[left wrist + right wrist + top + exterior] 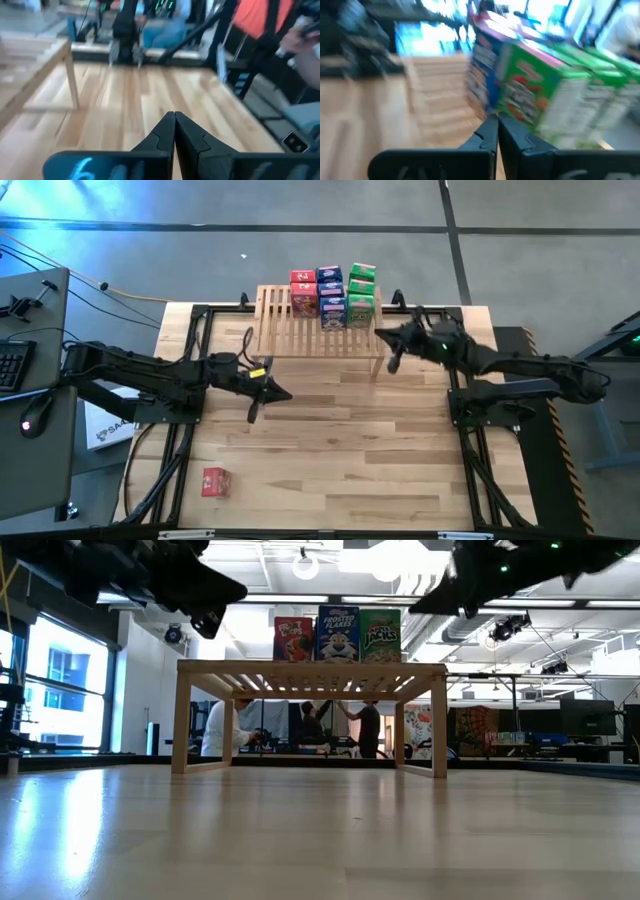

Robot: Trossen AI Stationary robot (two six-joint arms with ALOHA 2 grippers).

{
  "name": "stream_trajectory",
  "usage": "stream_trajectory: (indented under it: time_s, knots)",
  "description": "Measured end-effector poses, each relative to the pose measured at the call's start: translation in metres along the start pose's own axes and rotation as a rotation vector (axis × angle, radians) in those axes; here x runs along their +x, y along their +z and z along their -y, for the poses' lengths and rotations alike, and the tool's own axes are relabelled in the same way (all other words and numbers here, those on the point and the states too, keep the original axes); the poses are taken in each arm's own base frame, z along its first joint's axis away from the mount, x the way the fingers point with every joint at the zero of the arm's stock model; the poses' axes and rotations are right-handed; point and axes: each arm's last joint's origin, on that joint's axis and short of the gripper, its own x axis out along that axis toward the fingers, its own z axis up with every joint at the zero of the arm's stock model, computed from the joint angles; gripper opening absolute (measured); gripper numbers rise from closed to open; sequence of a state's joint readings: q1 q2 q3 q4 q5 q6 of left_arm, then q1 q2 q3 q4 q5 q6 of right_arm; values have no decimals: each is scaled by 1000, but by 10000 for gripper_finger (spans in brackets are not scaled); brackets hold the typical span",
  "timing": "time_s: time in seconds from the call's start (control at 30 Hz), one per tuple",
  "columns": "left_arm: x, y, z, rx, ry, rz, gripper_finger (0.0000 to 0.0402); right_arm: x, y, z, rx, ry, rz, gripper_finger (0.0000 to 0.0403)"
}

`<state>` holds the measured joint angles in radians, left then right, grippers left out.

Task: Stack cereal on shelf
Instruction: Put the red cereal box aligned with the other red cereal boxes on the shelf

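Nearest the front edge, at about seven o'clock on the table [330, 470], one red cereal box [215, 481] is lying alone, well apart from everything else and with nothing touching it. Moving in, the left gripper [262, 402] is hanging over the bare wood at about nine o'clock from the table's middle, its fingers [165, 134] pressed tightly together and holding nothing. The wrist view past those fingers is showing open tabletop, with a shelf leg [73, 82] off to one side.

Farther back, the right gripper [393, 360] is hovering at about two o'clock, just beside the shelf's right end; its fingers [492, 132] are meeting with no gap and gripping nothing, and green and blue boxes are filling its own wrist view close ahead.

At twelve o'clock the wooden shelf [300, 332] is standing with the cereal [333, 295] gathered on its rear right part: red [293, 639], blue [338, 633] and green [380, 635] fronts are showing side by side in the low view, upright and touching.

Beyond the table, people [362, 728] are standing in the room behind.
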<state>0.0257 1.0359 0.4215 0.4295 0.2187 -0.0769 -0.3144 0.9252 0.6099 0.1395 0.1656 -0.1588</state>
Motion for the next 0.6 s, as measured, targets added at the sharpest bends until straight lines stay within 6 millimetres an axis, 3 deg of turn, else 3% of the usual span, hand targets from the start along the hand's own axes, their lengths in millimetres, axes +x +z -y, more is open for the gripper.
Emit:
stream_trajectory:
  time_s: [0.23, 0.4, 0.6]
  knots:
    - [5, 23, 23, -30, 137, -226, 0, -24, -16, -27, 47, 75, 317, 0]
    - [-1, 42, 52, -37, 197, -380, 19, -30, -18, -38, 36, 71, 332, 0]
    - [-9, 56, 93, -209, 277, -642, 91, -32, -18, -44, -5, 86, 330, 0]
